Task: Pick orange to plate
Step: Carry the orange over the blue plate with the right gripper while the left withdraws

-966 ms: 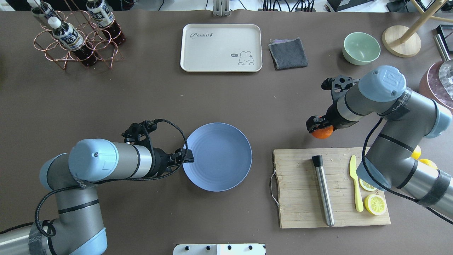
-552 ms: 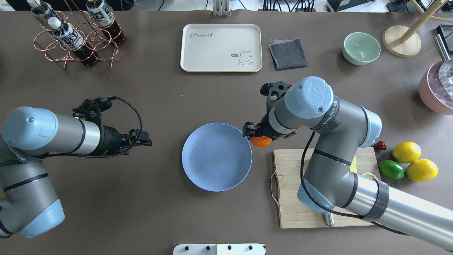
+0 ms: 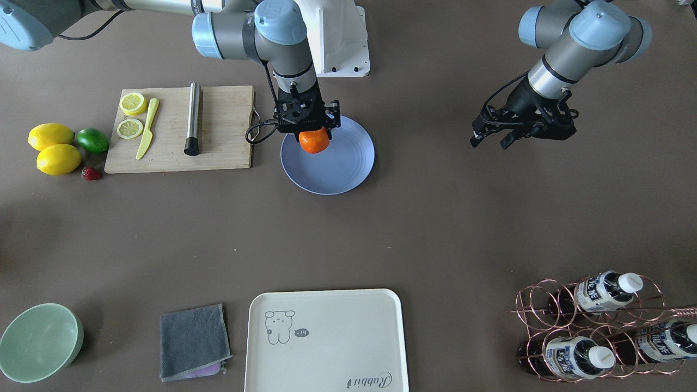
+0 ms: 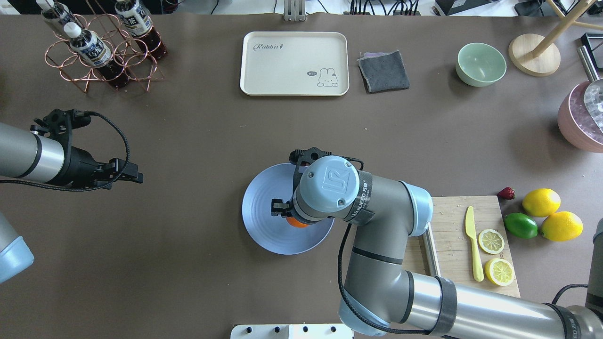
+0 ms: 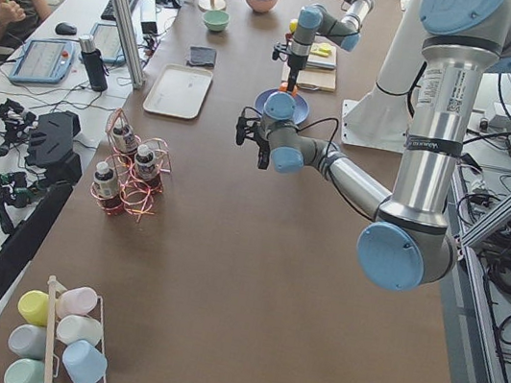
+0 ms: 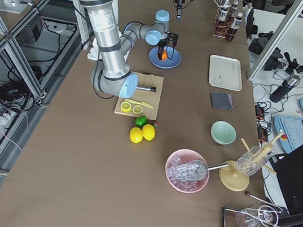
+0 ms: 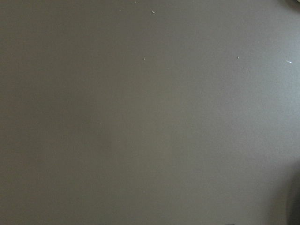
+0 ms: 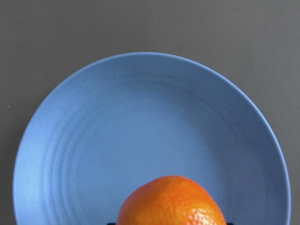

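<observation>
Holding the orange (image 3: 314, 140) clamped between its fingers, the right gripper (image 3: 312, 132) hangs over the blue plate (image 3: 343, 166), on its robot-side half; can't tell if the fruit touches it. Left gripper (image 3: 489, 140) is well apart over the table (image 3: 435, 218), fingers spread, empty.

1. From overhead, the right arm (image 4: 377, 202) covers nearly all of the orange (image 4: 297, 223). I see only a sliver of it under the wrist.
2. The same arm hides the right side of the plate (image 4: 264, 226), the left part of the cutting board (image 4: 452, 216) and most of the metal muddler (image 4: 430, 254).
3. In the right wrist view, the bottom edge cuts off the orange's lower half.
4. I cannot tell whether the orange touches the plate.
5. The overhead view's right edge cuts off the pink bowl (image 4: 577, 125).
</observation>
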